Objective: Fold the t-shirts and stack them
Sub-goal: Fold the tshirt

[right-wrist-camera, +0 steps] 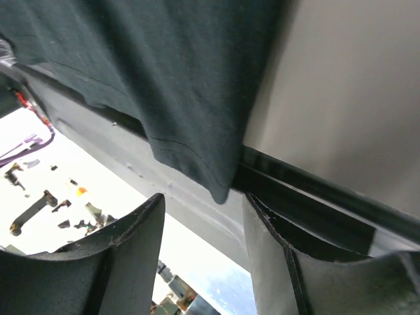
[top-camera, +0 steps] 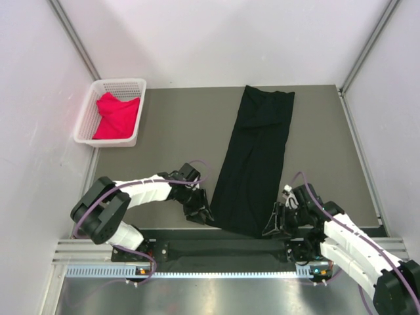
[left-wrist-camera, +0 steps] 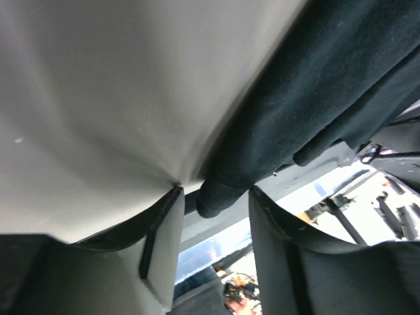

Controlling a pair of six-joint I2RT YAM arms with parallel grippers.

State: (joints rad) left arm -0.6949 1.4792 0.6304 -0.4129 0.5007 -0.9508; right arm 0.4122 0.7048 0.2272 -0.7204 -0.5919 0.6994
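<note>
The black t-shirt (top-camera: 254, 157) lies on the table as a long narrow strip, running from the far middle to the near edge, where its end hangs slightly over. My left gripper (top-camera: 202, 215) is open at the strip's near left corner; in the left wrist view that rolled cloth corner (left-wrist-camera: 220, 195) sits right at the gap between the spread fingertips of this gripper (left-wrist-camera: 215, 197). My right gripper (top-camera: 273, 226) is open at the near right corner; the cloth's hem corner (right-wrist-camera: 210, 177) hangs just beyond its gripper tips (right-wrist-camera: 203, 200). The red-pink t-shirt (top-camera: 117, 115) lies crumpled in the basket.
The white lattice basket (top-camera: 86, 118) stands at the far left of the grey table (top-camera: 170, 131). White walls enclose the table on the left, back and right. A metal rail (top-camera: 216, 262) runs along the near edge below the arms.
</note>
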